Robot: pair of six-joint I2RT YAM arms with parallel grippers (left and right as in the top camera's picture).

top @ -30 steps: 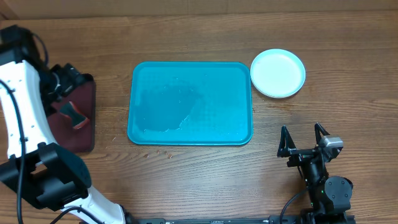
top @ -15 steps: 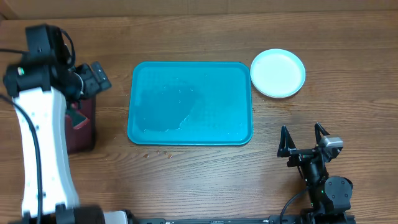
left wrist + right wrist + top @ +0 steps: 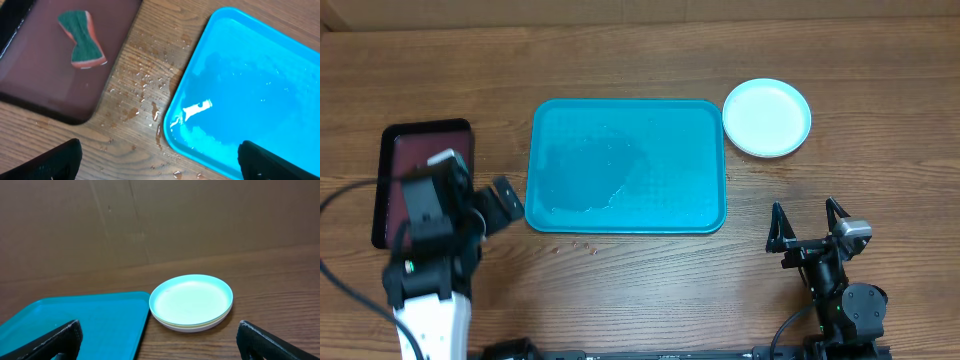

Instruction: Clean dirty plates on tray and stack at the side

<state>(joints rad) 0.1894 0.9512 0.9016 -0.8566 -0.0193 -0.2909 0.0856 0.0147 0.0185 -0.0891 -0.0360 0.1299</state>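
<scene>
The turquoise tray (image 3: pixel 626 165) lies mid-table, wet and with no plates on it; it also shows in the left wrist view (image 3: pixel 250 95) and the right wrist view (image 3: pixel 75 325). The plates (image 3: pixel 767 117) sit stacked on the table by the tray's far right corner. In the right wrist view the stack (image 3: pixel 191 301) shows no smears. My left gripper (image 3: pixel 500 207) is open and empty, high over the table just left of the tray's front left corner (image 3: pixel 160 167). My right gripper (image 3: pixel 810 225) is open and empty at the front right, facing the stack (image 3: pixel 160 342).
A dark maroon tray (image 3: pixel 420 150) lies at the left, partly under my left arm. A green and orange sponge (image 3: pixel 82 40) rests on it. Water drops (image 3: pixel 145 95) dot the wood between the two trays.
My left arm has swung from the maroon tray's far side toward the table's front, ending beside the turquoise tray's front left corner. The right arm has not moved.
</scene>
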